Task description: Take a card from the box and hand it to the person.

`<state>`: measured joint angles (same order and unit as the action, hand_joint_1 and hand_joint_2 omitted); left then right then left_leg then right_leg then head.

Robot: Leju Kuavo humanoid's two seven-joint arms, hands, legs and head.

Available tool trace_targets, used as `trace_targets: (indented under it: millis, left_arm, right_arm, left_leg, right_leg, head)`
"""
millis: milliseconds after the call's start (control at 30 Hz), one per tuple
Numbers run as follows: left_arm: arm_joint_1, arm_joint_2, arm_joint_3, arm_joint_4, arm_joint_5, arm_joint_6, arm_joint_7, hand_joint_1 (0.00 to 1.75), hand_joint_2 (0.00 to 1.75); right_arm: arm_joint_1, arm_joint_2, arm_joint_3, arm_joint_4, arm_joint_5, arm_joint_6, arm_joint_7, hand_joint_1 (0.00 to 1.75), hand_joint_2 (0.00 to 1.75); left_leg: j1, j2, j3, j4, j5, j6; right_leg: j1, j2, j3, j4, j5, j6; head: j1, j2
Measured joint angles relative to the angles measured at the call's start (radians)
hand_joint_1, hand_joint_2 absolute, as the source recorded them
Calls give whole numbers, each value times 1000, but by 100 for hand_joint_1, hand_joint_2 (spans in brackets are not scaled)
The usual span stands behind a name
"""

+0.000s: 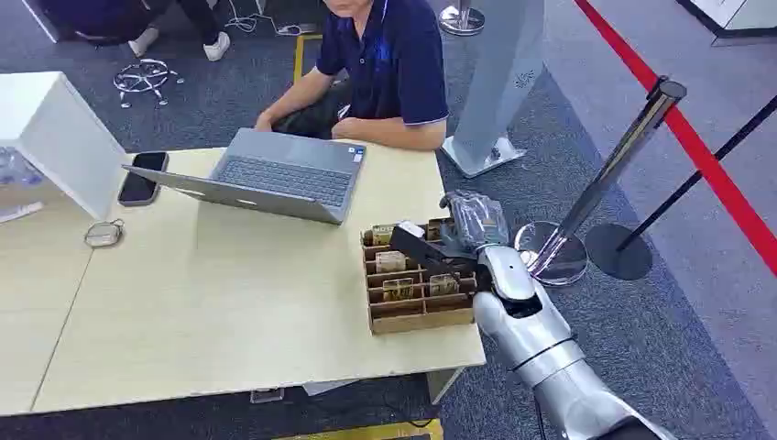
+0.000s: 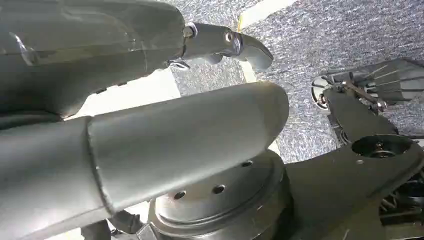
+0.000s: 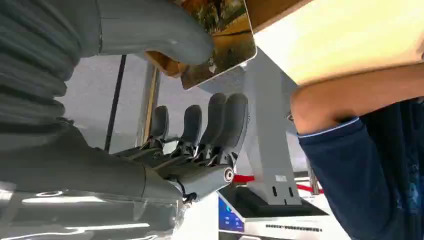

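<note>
While the person [image 1: 385, 64] sits at twelve o'clock behind the laptop [image 1: 275, 174], the right hand [image 1: 472, 225] hovers over the box's [image 1: 417, 316] three o'clock edge, thumb [image 3: 165, 35] touching a card [image 3: 220, 42], fingers [image 3: 220, 120] apart. Left hand [image 2: 150, 145]: grip unclear.

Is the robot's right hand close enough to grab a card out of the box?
Probably yes. The right hand is right over the box at the table's edge, nothing blocks it, and its thumb already seems to touch a card.
</note>
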<state>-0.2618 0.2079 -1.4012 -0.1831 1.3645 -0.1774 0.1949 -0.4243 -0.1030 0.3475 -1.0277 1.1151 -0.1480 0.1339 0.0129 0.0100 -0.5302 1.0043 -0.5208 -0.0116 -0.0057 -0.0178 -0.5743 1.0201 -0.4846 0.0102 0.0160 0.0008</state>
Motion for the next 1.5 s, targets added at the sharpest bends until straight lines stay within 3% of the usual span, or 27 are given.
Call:
trace_targets:
  millis: [667, 833, 1133, 1200, 1300, 1500]
  left_arm:
    - [0, 0, 0, 0, 0, 0, -3, 0, 0]
    - [0, 0, 0, 0, 1, 0, -3, 0, 0]
    - [-1, 0, 0, 0, 5, 0, -3, 0, 0]
    - [-1, 2, 0, 0, 6, -1, -2, 0, 0]
    - [-8, 10, 0, 0, 6, -7, 3, 0, 0]
    - [-10, 17, 0, 0, 6, -7, 4, 0, 0]
  right_arm:
    - [-23, 10, 4, 74, -15, -48, -33, 99, 175]
    - [-27, 14, 4, 90, -24, -55, -40, 131, 175]
    - [-52, 43, 8, 152, -43, -98, -56, 136, 175]
    - [-65, 57, 17, 162, -31, -78, -12, 138, 175]
    - [-105, 106, 34, 165, -15, 3, 111, 138, 175]
    - [-115, 142, 58, 168, -24, 21, 129, 140, 175]
  left_leg:
    - [0, 0, 1, 0, 0, 0]
    - [0, 0, 1, 0, 0, 0]
    - [0, 0, 1, 0, 0, 0]
    - [0, 1, 1, 0, 0, 0]
    - [1, 2, 3, 0, 0, 0]
    - [1, 0, 1, 0, 1, -1]
  right_leg:
    - [0, 0, 1, 0, 0, 0]
    - [0, 0, 1, 0, 0, 0]
    - [0, 0, 1, 0, 0, 0]
    - [0, 0, 2, 0, 0, 0]
    - [0, 2, 2, 1, 0, 0]
    - [0, 0, 1, 1, 0, -1]
  head:
    - [0, 0]
    - [0, 0]
    - [0, 0]
    - [0, 0]
    - [0, 0]
    - [0, 0]
